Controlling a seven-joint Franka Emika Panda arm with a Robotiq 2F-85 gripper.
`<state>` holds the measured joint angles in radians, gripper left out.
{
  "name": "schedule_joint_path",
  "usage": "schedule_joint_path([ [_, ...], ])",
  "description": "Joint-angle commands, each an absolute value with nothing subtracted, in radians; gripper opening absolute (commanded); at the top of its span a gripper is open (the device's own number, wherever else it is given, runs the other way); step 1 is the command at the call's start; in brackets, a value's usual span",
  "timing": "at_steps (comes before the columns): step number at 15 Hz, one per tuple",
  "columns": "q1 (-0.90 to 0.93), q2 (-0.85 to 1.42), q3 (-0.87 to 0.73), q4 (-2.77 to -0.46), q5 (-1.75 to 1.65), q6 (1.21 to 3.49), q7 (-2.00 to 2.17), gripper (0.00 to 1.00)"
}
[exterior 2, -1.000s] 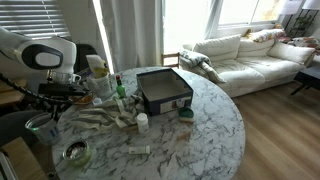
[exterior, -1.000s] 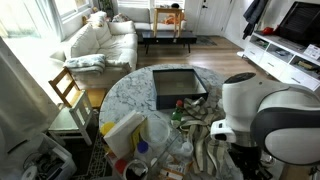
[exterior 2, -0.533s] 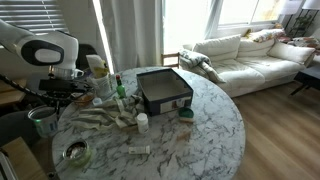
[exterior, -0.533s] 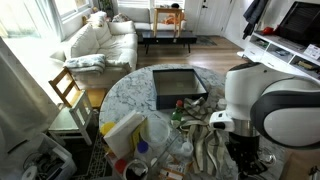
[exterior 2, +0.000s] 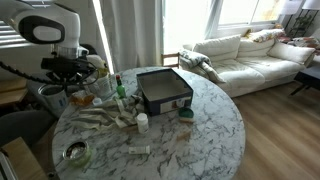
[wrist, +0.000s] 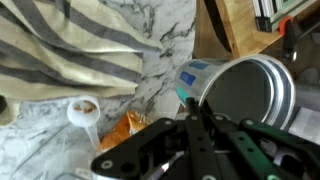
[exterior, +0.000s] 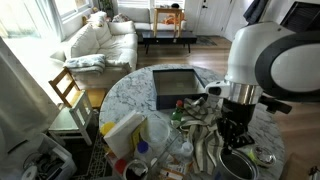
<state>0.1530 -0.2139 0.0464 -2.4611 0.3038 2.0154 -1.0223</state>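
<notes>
My gripper (wrist: 193,103) is shut, its fingers pinched on the rim of a round steel pot (wrist: 250,88). In both exterior views the pot (exterior: 240,164) (exterior 2: 50,99) hangs below the gripper (exterior: 233,140) (exterior 2: 57,84), above the rim of the round marble table (exterior 2: 190,150). Under the gripper in the wrist view lie a striped cloth (wrist: 70,40), a small white scoop (wrist: 82,112) and an orange packet (wrist: 130,128). Part of the pot's rim is hidden behind the fingers.
A dark square tray (exterior: 178,86) (exterior 2: 165,90) sits mid-table. Bottles and clutter (exterior 2: 105,85) crowd one side of the table; a clear tub (exterior 2: 75,153) lies near the edge. A wooden chair (exterior: 68,90) and a sofa (exterior 2: 250,55) stand beyond.
The arm has risen and swung over the table's rim, and the steel pot has come up with it. The jaws stay pinched together.
</notes>
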Motion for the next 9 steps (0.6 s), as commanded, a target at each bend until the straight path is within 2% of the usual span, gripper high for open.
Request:
schedule_joint_path([
  [1,0.152,-0.208,0.053,-2.343,0.331,2.004,-0.908,0.01],
  [5,0.151,-0.155,0.071,-2.241,0.304,2.093,-0.738,0.01],
  [6,0.156,-0.197,0.055,-2.275,0.318,2.055,-0.804,0.04],
  [9,0.155,-0.169,0.064,-2.245,0.317,2.079,-0.763,0.04],
])
